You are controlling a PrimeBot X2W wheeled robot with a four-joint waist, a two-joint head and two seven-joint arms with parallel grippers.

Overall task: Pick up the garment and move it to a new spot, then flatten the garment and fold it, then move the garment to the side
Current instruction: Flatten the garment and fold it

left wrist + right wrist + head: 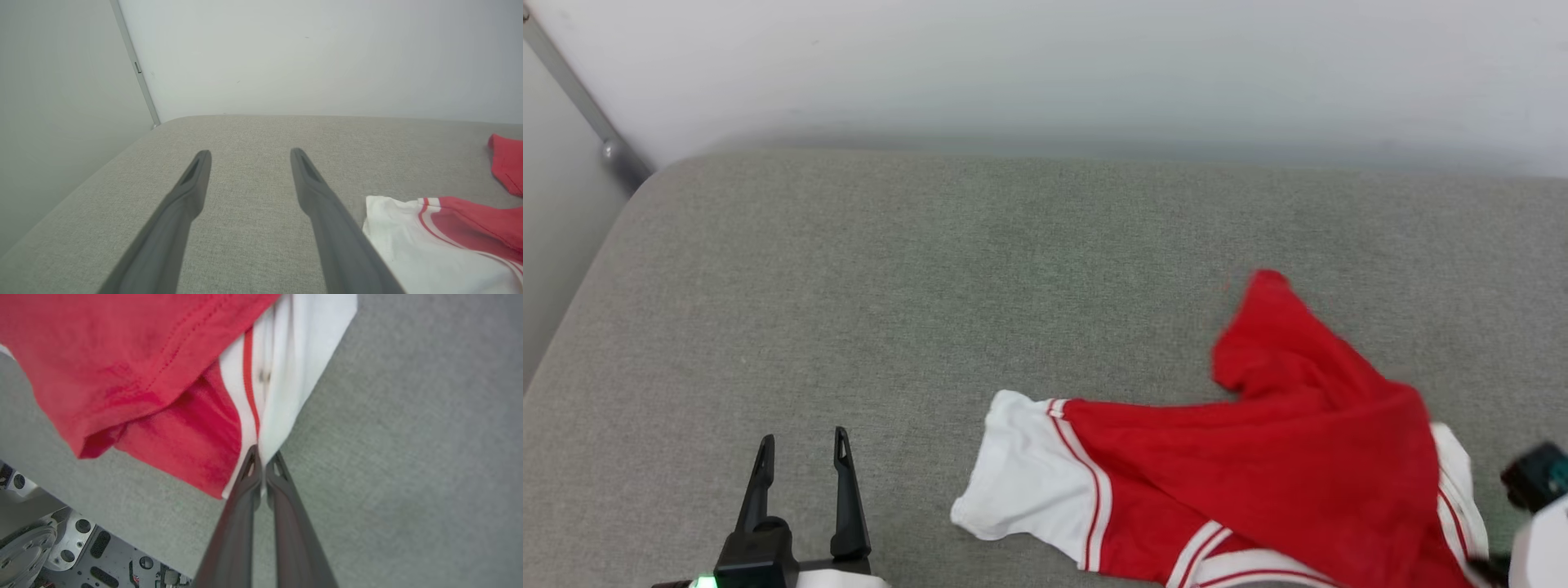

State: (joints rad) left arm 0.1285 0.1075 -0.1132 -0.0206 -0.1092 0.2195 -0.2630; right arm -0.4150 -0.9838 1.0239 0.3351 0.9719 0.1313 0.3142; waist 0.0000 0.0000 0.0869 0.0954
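The garment point(1258, 457), a red T-shirt with white striped sleeves, lies crumpled on the grey cushion at the lower right of the head view. One white sleeve point(1029, 482) points left. In the right wrist view my right gripper point(263, 457) is shut on the garment point(135, 363), pinching the white sleeve edge point(286, 396) by the red stripe. The right arm's pale wrist point(1539, 523) shows at the head view's right edge. My left gripper point(802, 449) stands open over bare cushion, left of the garment point(449, 237), holding nothing.
The grey fabric cushion point(931, 286) spans the scene, with a white wall point(1045, 65) behind it and a metal pole point(580, 106) at the far left. The cushion's rounded edge falls off at the left. The robot's metal base point(61, 547) shows below the cushion's near edge.
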